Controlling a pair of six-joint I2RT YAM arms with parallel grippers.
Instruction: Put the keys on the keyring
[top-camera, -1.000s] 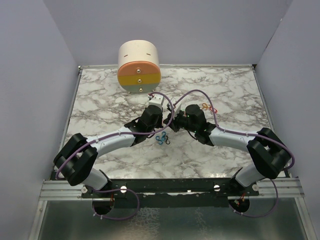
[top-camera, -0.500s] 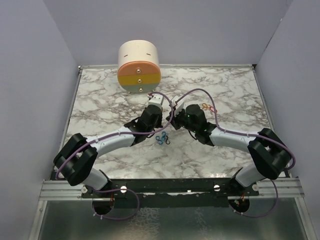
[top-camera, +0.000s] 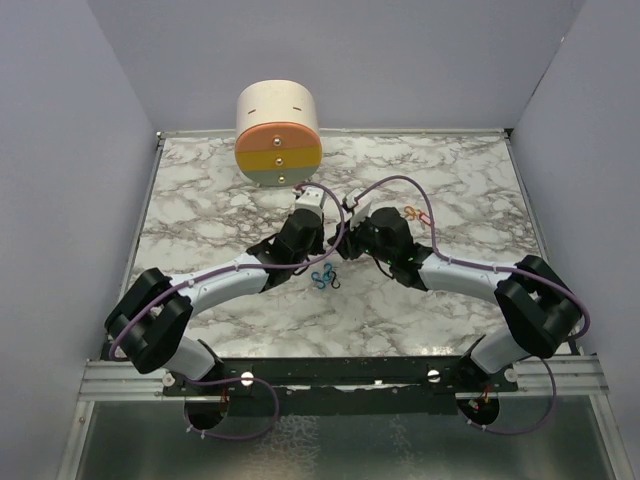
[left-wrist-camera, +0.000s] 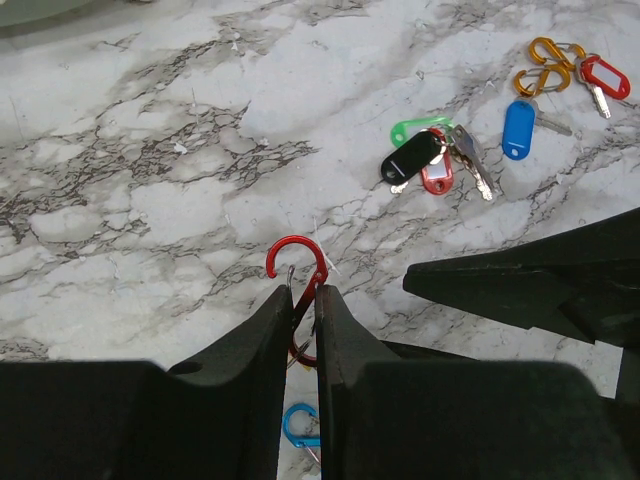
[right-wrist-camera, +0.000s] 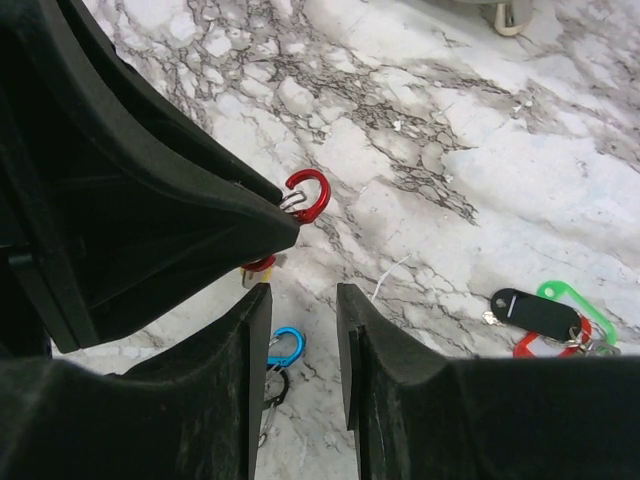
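Pinching a red clip (left-wrist-camera: 297, 262) by its lower half, with the left gripper (left-wrist-camera: 304, 295) clamped shut on it and the hooked end pointing forward, free above the marble table (left-wrist-camera: 150, 150). Held so, most probably, to leave the open end reachable for a key to be slid on. Hovering just beside it with the right gripper (right-wrist-camera: 303, 300), jaws apart and nothing between them, a blue clip and a dark clip on the marble visible through the gap.

Lying flat on the table beyond both grippers, well apart from the red clip: first a bunch of keys (left-wrist-camera: 430, 160) with black, green and red tags touching one another, then a blue-tagged key (left-wrist-camera: 518, 128) alone, then a red-tagged key (left-wrist-camera: 605, 77) joined to two orange clips (left-wrist-camera: 548, 65). Not threaded on the red clip yet, as far as can be seen. Lying below the grippers, a blue clip (right-wrist-camera: 285, 346) touching a dark clip (right-wrist-camera: 274, 388), seemingly spare.

Working near the middle of the table, well away from every edge, with open marble on the right side toward the keys. Very little room between the two wrists, however: almost touching in the top view, so probably needing a careful pull-back of the right arm first. Standing at the back, near but out of the path, a round drum (top-camera: 278, 133) with coloured bands. Likely next: reaching for one key with the right gripper, with the red clip held steady and clear of the table.
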